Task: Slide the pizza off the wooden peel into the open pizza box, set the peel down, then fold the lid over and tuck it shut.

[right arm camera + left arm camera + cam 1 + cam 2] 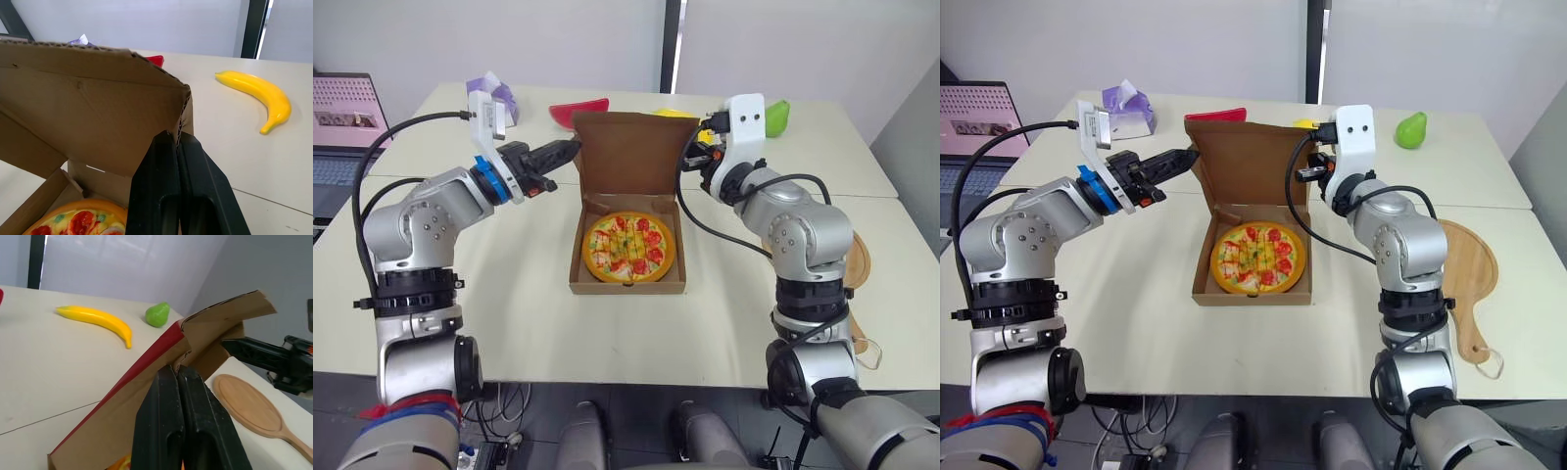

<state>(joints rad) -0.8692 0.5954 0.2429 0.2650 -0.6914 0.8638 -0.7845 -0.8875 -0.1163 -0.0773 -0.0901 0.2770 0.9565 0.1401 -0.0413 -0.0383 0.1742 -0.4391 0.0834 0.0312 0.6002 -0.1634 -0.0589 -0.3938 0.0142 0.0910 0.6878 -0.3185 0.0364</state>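
Round, glossy pizza [628,248] lies in the shallow brown cardboard box [626,286], with the flat wooden peel [1469,269] on the table to its right. The corrugated lid [628,152] stands upright (red outside). Both arms reach inward, the left gripper [177,368] and right gripper [177,134] each pinching a side edge of the lid.

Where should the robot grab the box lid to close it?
Pinch the lid at its two side edges near the top, one gripper from each side. It stands upright, hinged at the back of the box, so the top should swing easiest. The left gripper and right gripper pinch there now.
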